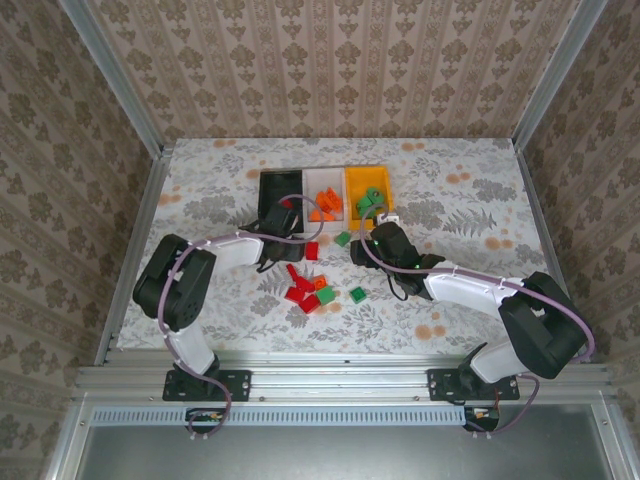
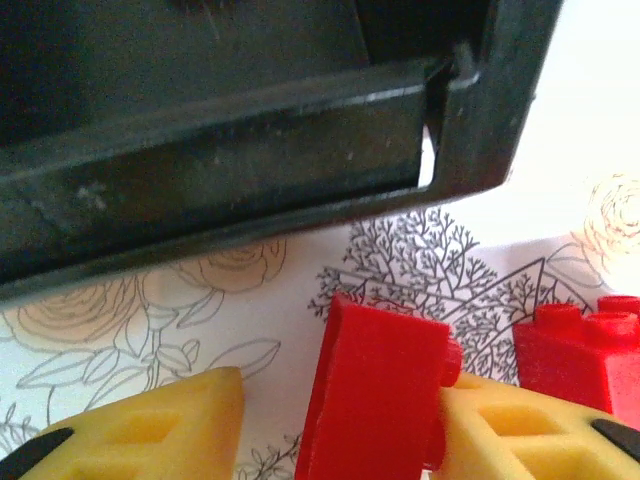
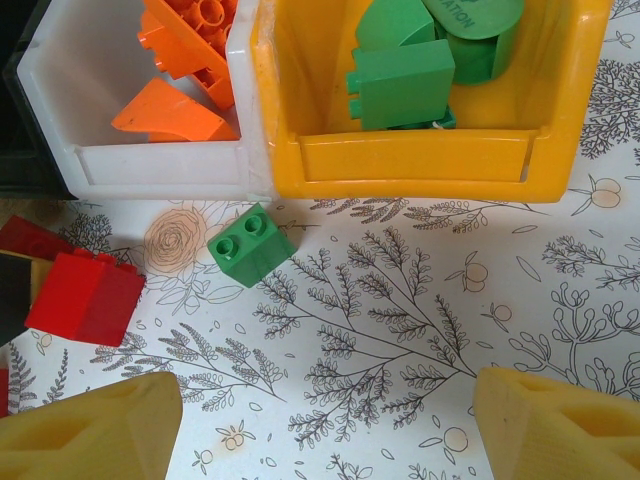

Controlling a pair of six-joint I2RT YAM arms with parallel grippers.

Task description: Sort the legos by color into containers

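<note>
The left gripper [image 2: 345,405] stands with its 2 yellow fingers [image 2: 150,430] apart around an upright red brick [image 2: 375,385]. The brick's studded side touches the right-hand finger, while a strip of tabletop shows between the brick and the other finger, so it is not clamped. A second red brick [image 2: 580,350] lies just beside it, to the right. The near wall of the black bin [image 2: 250,150] stands right ahead of these fingers.

The right gripper [image 3: 330,430] is spread wide, with patterned tabletop between its fingers. A green brick [image 3: 250,245] lies ahead of it, studs up, nearer its left-hand finger. It sits just short of the seam between the white bin [image 3: 150,165] and the orange-yellow bin [image 3: 420,165].

The 3 bins are joined in a row. The white one holds orange pieces [image 3: 185,60], and the orange-yellow one holds green pieces [image 3: 410,75]. The black one holds at least one red piece.

From above, the loose bricks [image 1: 297,293], mostly red with a few green and 1 orange, gather between the 2 arms on the near side of the bins. The table [image 1: 200,180] lies bare to the left of the black bin and to the right of the orange-yellow one, out to the metal rails [image 1: 131,250] at each side.
</note>
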